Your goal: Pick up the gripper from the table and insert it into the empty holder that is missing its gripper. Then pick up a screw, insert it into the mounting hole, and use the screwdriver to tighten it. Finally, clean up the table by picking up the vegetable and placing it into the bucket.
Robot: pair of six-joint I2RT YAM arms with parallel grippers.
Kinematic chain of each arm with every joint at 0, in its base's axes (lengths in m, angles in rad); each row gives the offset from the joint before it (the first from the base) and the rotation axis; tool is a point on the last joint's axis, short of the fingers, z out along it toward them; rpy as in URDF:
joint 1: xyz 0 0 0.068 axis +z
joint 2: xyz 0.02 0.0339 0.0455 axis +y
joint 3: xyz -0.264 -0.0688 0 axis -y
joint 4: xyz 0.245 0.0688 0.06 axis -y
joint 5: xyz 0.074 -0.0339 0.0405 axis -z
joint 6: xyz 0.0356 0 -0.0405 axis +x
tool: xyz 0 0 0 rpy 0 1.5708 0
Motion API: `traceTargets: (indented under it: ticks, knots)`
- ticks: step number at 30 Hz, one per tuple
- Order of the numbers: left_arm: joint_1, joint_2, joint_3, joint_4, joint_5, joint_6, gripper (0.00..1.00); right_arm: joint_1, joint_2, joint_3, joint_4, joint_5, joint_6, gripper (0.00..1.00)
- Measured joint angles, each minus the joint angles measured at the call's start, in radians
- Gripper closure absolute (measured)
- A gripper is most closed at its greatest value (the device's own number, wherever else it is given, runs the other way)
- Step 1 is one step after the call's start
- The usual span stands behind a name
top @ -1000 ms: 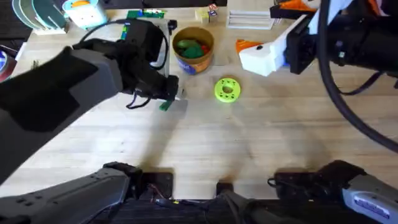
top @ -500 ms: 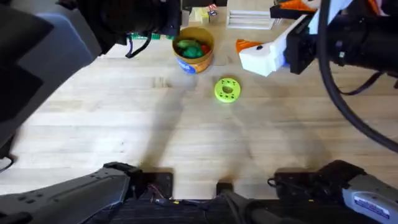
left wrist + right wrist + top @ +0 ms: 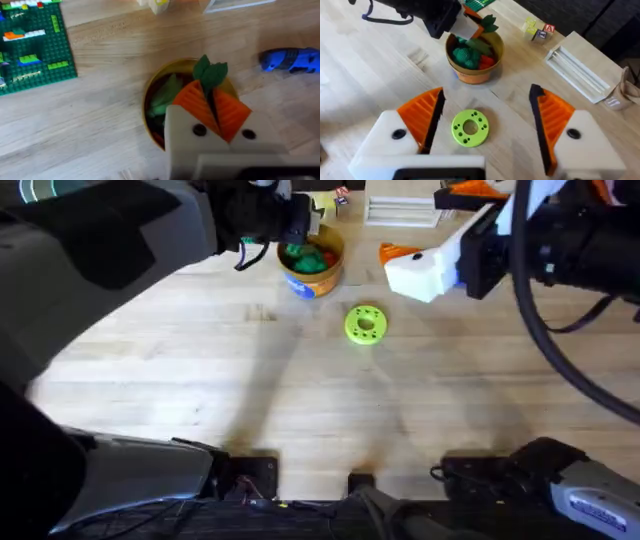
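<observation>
Overhead: left gripper (image 3: 212, 107) clamps vegetable (image 3: 211, 73) above bucket (image 3: 312, 256); right gripper (image 3: 487, 127) spread, idle. Only the drop looks left.

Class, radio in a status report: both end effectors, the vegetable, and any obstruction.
Left end effector shut on small dark green leafy toy vegetable, above round tan-yellow bucket. Right end effector open, above lime-green disc. No obstruction.

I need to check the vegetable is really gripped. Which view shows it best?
The left wrist view: the vegetable sticks out between the left gripper's orange pads, above the bucket. The right wrist view shows it smaller; overhead, the arm hides it.
</observation>
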Motion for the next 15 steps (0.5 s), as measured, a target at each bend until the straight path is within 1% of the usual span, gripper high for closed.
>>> traceTargets:
  ticks: [1,2,3,8,9,10,12,15]
  knots:
    - [0.0,0.001,0.0,0.002,0.0,0.0,0.981,0.0,0.0,0.0,0.0,0.0,0.0,0.011]
    - [0.0,0.001,0.0,0.004,0.0,0.002,0.955,0.0,0.0,0.0,0.0,0.0,0.0,0.011]
    - [0.0,0.001,0.0,0.008,-0.001,0.005,0.845,0.0,0.0,0.0,0.0,0.0,0.0,0.011]
    - [0.0,0.001,0.0,0.007,-0.013,0.003,0.074,0.0,0.0,0.0,0.0,0.0,0.0,0.011]
    - [0.0,0.001,0.0,0.006,-0.013,0.002,0.03,0.0,0.0,0.0,0.0,0.0,0.0,0.011]
    - [0.0,0.001,0.0,0.007,-0.014,0.002,0.015,0.0,0.0,0.0,0.0,0.0,0.0,0.011]
    - [0.0,0.001,0.0,0.012,-0.016,0.005,0.009,0.0,0.0,0.0,0.0,0.0,0.0,0.01]
    - [0.0,-0.002,0.0,0.016,-0.028,0.041,0.008,0.0,0.0,0.0,0.0,0.0,0.0,0.011]
